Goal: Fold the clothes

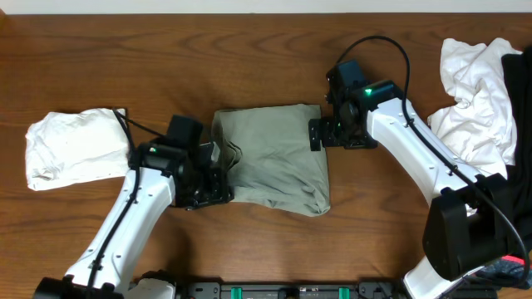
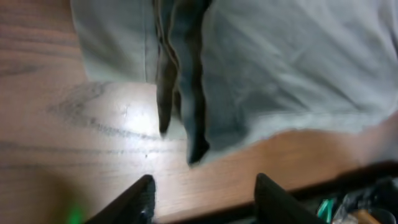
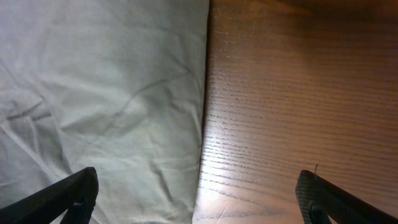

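Note:
A khaki-beige garment (image 1: pixel 274 158) lies folded into a rough square at the table's middle. My left gripper (image 1: pixel 218 170) is open and empty at its left edge; the left wrist view shows layered fabric folds (image 2: pixel 186 81) above my open fingers (image 2: pixel 202 196) over bare wood. My right gripper (image 1: pixel 319 133) is open and empty at the garment's upper right edge; the right wrist view shows the cloth's straight edge (image 3: pixel 112 106) between my wide-open fingers (image 3: pixel 199 196).
A folded white garment (image 1: pixel 71 145) lies at the left. A pile of white cloth (image 1: pixel 470 91) with a black garment (image 1: pixel 517 91) sits at the right edge. The wooden table (image 1: pixel 249 58) shows bare wood at the back.

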Tool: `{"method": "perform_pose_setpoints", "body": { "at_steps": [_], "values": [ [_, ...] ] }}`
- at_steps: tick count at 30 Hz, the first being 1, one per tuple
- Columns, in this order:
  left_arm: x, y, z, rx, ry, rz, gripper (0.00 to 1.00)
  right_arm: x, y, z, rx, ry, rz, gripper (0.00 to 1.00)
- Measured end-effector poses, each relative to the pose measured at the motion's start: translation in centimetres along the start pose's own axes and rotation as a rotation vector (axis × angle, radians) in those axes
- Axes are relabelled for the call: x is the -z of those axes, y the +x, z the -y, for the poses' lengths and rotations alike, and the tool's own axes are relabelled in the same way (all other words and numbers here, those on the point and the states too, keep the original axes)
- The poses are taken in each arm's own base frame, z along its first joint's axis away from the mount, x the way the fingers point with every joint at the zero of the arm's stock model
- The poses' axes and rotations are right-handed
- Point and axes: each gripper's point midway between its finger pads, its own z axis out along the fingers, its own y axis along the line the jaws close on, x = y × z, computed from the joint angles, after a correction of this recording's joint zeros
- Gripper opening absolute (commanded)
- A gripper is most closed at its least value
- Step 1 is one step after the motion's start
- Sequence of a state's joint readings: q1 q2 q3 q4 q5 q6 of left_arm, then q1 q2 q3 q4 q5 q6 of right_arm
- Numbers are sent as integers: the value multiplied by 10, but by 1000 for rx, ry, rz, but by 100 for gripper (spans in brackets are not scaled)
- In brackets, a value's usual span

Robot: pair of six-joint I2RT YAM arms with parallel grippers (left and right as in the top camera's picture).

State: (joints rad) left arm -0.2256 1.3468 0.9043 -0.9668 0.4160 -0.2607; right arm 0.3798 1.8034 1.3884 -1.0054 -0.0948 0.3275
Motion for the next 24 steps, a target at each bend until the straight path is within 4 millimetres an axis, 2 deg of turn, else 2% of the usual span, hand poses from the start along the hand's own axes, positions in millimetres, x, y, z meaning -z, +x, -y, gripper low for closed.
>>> {"method": "perform_pose_setpoints", "body": {
  "at_steps": [3,10,24],
  "values": [
    [-9,-4,-2,42,9,23,61,0,0,0,0,1,0,99],
    [-24,-11,-6,155,29,63,63,0,0,0,0,2,0,99],
    [-29,-23,0,240,84,113,63,0,3,1,-1,5,-10,99]
  ]
}}
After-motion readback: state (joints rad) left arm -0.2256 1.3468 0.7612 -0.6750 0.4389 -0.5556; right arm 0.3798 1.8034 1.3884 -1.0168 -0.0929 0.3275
